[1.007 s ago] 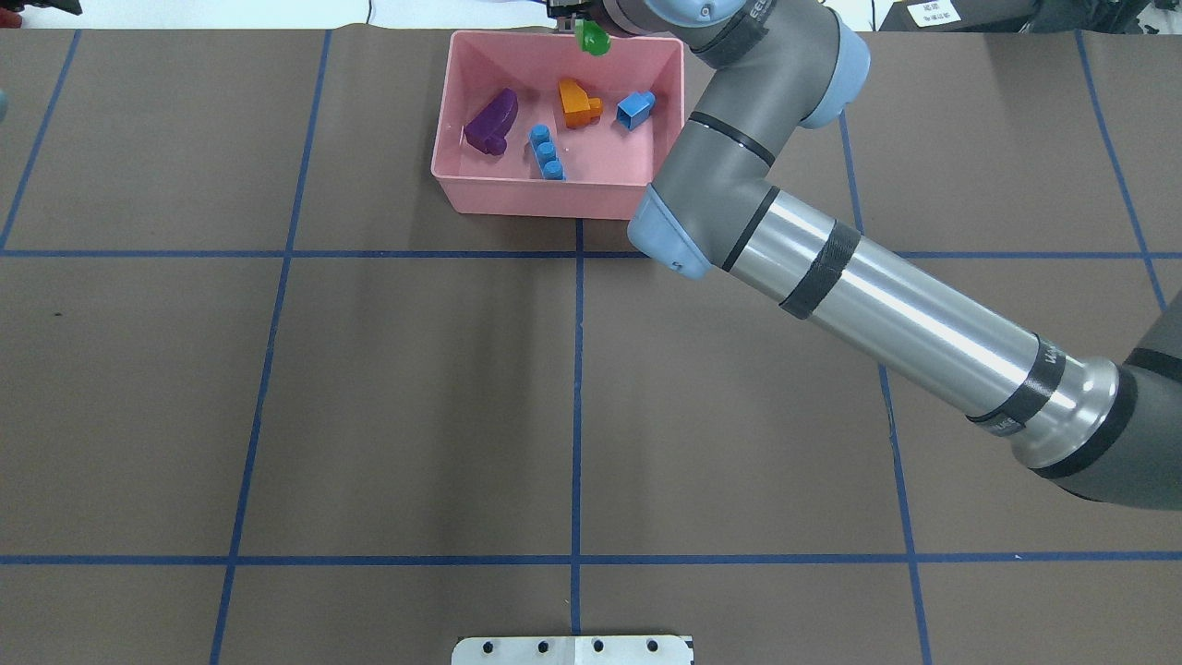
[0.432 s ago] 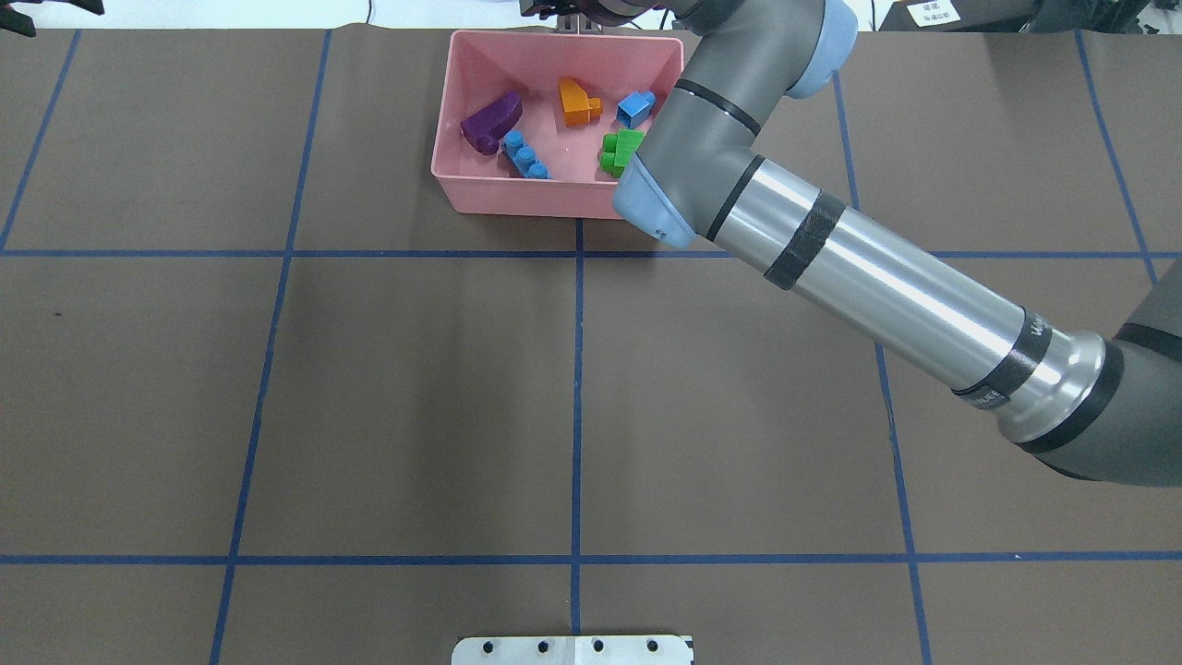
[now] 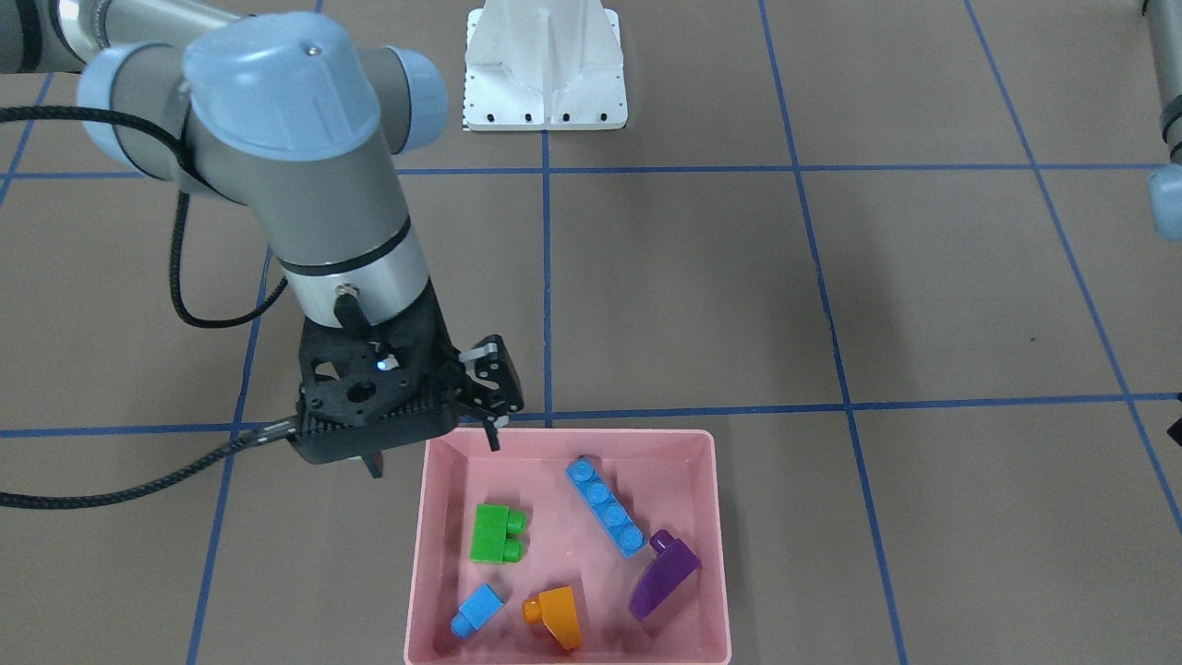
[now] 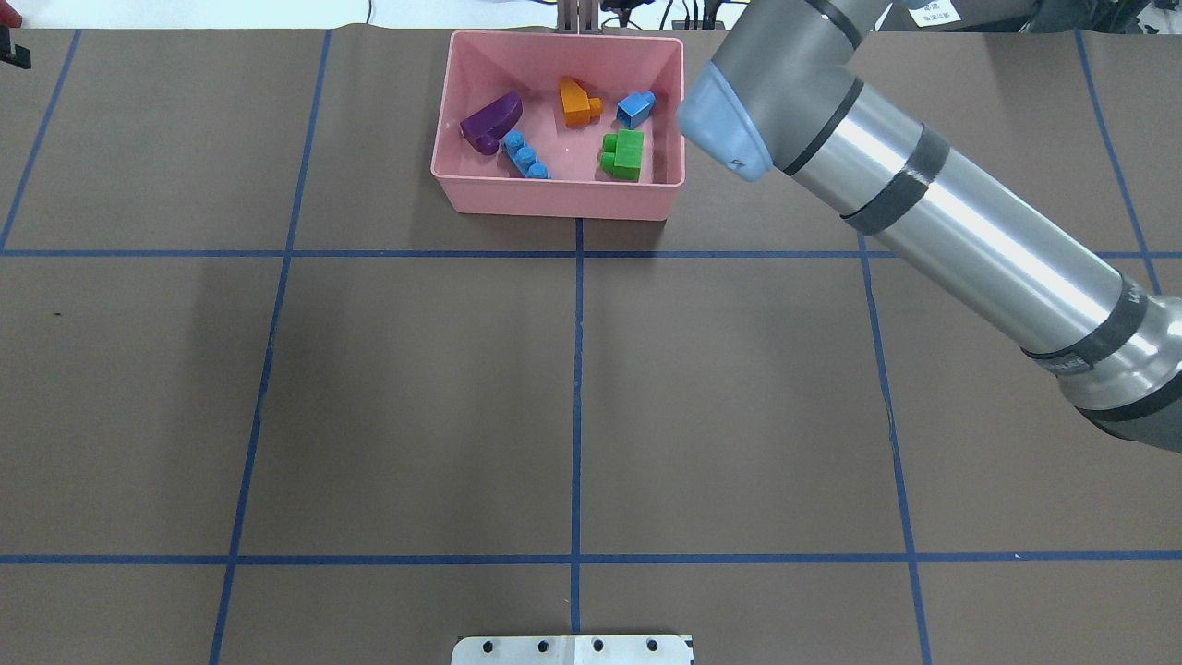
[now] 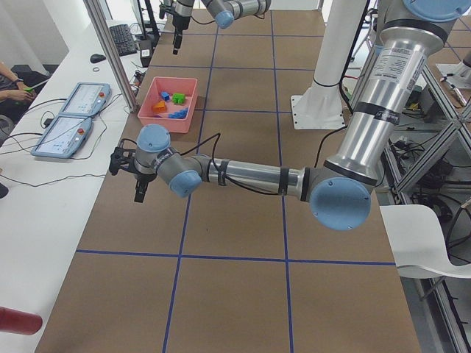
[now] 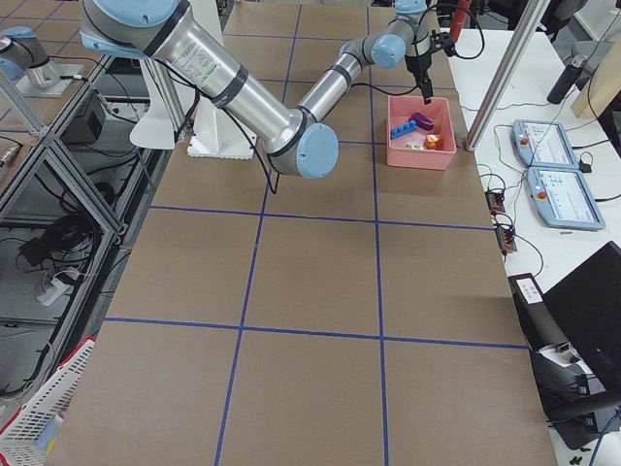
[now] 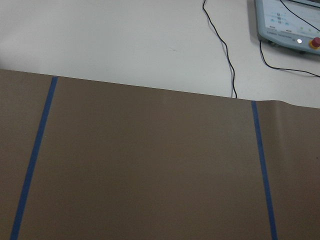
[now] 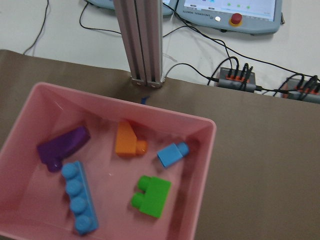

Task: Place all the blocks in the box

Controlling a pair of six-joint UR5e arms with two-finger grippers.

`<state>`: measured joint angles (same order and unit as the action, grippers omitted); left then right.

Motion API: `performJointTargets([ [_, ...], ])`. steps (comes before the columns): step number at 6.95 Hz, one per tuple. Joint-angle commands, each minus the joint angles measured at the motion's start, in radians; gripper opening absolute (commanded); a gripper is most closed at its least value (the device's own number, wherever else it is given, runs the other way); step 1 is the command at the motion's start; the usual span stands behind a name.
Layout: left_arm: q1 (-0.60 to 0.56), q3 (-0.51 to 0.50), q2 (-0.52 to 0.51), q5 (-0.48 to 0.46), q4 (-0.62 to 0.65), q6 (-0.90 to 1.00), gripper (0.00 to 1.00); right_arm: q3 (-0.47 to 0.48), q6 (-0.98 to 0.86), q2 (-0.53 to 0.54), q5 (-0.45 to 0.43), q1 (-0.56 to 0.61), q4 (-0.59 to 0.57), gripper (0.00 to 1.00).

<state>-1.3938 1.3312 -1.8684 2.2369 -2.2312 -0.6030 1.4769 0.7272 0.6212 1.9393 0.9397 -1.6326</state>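
Five blocks [image 3: 489, 534] lie in the box [image 3: 563, 432], near the right hand [image 3: 434, 457].

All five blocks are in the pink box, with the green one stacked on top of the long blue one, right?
Not quite. All five are in the box, but the green block is not stacked on the long blue block. It lies on the box floor by itself, clear of the long blue one. The overhead exterior view shows the gap between them.

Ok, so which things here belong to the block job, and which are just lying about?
Job: box, green block, orange block, purple block, long blue block, small blue block.
Lying about: pendant, post, robot base.
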Motion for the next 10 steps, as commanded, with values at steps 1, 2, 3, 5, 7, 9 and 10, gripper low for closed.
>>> performJointTargets([
  [1,-0.040,0.002,0.105,-0.008,0.101,0.319,1.00,0.216,-0.216,0.239,0.019,0.066,-0.177,1.00],
  [2,-0.074,0.003,0.127,-0.010,0.152,0.444,1.00,0.274,-0.318,0.364,0.030,0.118,-0.179,1.00],
  [3,-0.099,0.003,0.138,-0.010,0.207,0.571,1.00,0.290,-0.424,0.458,0.064,0.169,-0.171,1.00],
  [5,-0.145,0.014,0.150,0.000,0.335,0.811,1.00,0.307,-0.553,0.589,0.186,0.267,-0.176,1.00],
  [7,-0.175,0.023,0.231,0.006,0.344,0.942,1.00,0.307,-0.708,0.702,0.245,0.332,-0.170,1.00],
  [9,-0.197,0.066,0.315,0.007,0.322,0.930,1.00,0.281,-0.860,0.759,0.335,0.472,-0.171,1.00],
  [10,-0.202,0.104,0.330,0.007,0.318,0.931,1.00,0.287,-0.867,0.758,0.361,0.484,-0.168,1.00],
])
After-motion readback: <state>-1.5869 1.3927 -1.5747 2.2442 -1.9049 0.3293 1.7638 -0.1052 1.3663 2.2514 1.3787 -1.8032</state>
